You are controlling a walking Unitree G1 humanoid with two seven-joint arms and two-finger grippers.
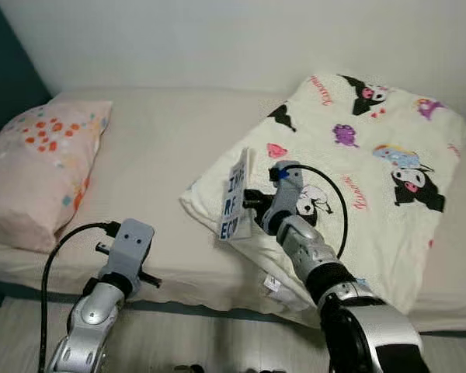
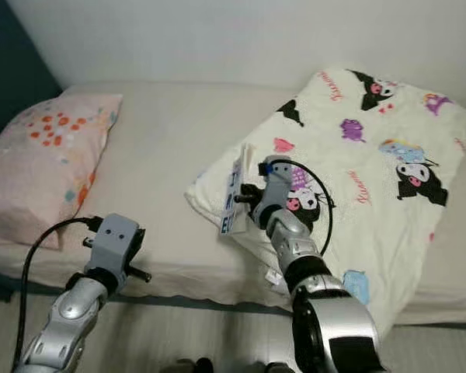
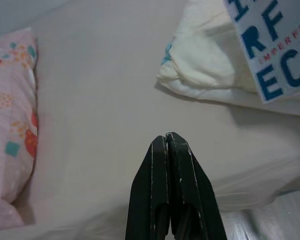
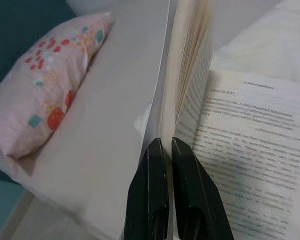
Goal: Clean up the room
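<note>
Book (image 1: 236, 198), thin paper pages, pinched by right hand (image 4: 165, 150).

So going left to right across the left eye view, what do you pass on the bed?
Pink pillow → left gripper, shut, hovering at the bed edge → book, pinched by the right gripper → cartoon-print blanket.

pillow (image 1: 43, 167) on bed (image 1: 163, 155) at left, folded blanket (image 1: 373, 171) at right, book (image 1: 236, 198) at blanket's left edge
</note>
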